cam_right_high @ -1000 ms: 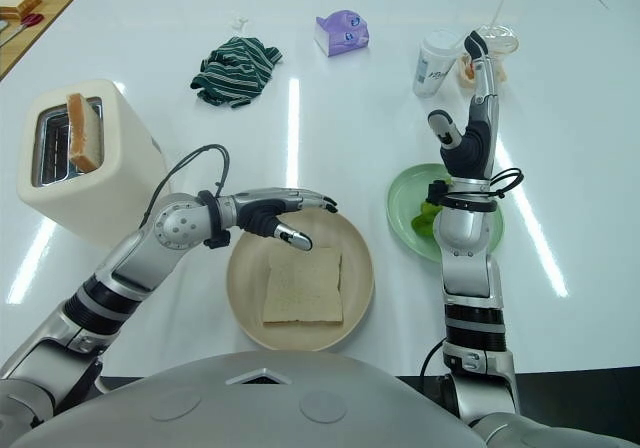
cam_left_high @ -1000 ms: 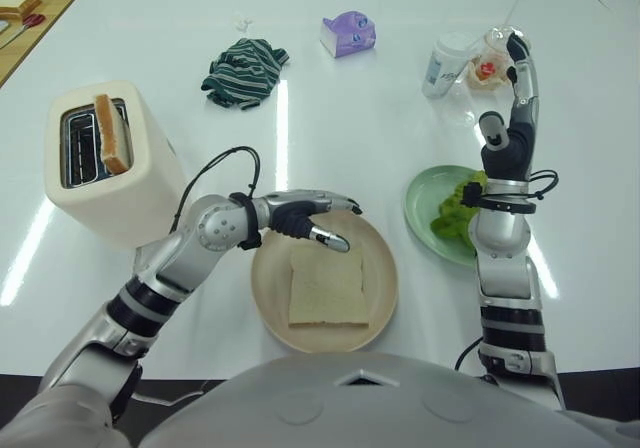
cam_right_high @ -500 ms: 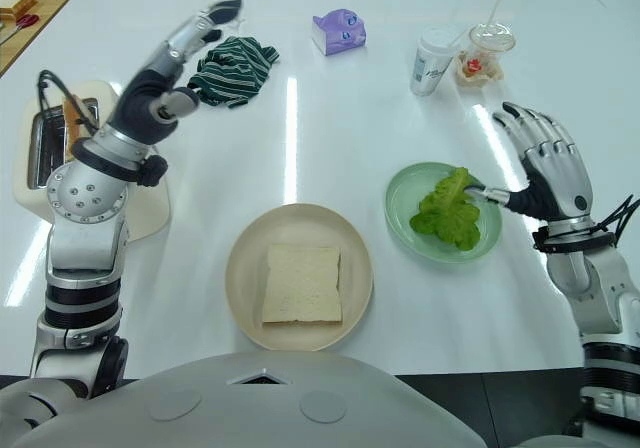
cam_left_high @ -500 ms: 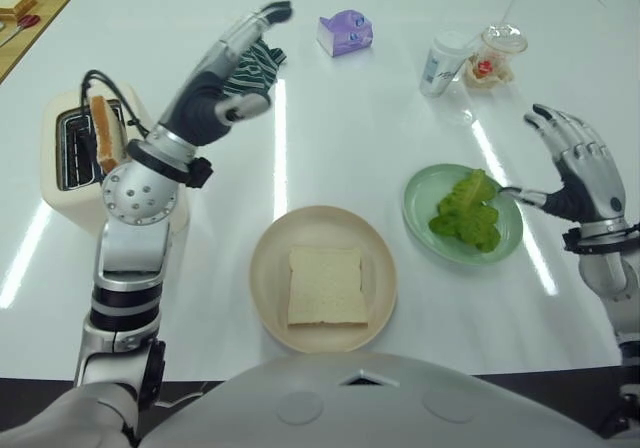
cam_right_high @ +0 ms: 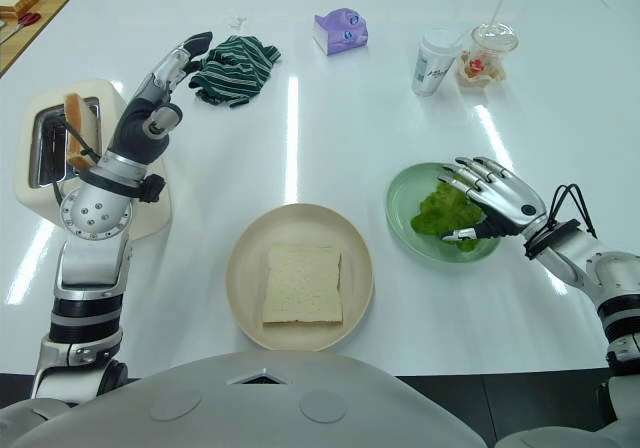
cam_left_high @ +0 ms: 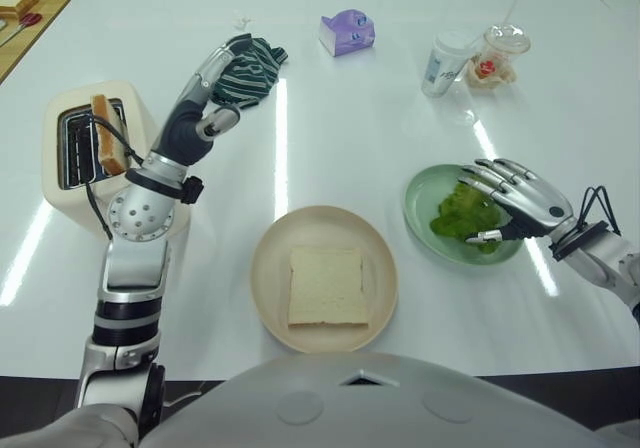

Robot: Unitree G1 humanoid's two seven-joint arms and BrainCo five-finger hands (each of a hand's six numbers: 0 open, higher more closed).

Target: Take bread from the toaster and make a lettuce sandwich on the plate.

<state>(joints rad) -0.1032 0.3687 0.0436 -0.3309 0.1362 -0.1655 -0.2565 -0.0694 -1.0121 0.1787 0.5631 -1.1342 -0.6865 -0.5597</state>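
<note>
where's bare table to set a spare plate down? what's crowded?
Free: the middle strip below the tissue pack, between striped cloth and cups, down to the beige plate. Crowded: toaster with left hand up beside it; green plate under right hand.

Striped cloth (cam_left_high: 245,63) just beyond the left robot hand (cam_left_high: 200,113); purple pouch (cam_left_high: 347,33), white cup (cam_left_high: 443,64) and clear lidded cup (cam_left_high: 497,56) well beyond the right robot hand (cam_left_high: 518,200).
</note>
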